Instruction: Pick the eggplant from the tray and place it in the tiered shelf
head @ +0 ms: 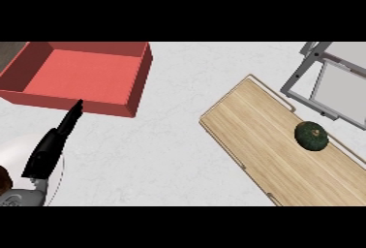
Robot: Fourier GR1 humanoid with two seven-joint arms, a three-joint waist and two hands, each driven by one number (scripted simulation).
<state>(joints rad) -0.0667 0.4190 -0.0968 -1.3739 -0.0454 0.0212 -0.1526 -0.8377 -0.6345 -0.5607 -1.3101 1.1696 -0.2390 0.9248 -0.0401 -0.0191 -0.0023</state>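
Observation:
A dark green, rounded eggplant (312,135) lies on the wooden tray (268,131) at the right, near the tray's far right edge. The grey metal tiered shelf (330,82) stands at the upper right, just beyond the tray. My left hand (53,143) shows at the lower left with straight fingers pointing up toward the red bin, far from the eggplant and holding nothing. My right hand shows nowhere in the head view.
A red open bin (139,72) sits at the upper left, its front wall just above my left fingertips. A white plate (18,145) lies partly under my left forearm at the left edge. Marble counter (164,145) separates bin and tray.

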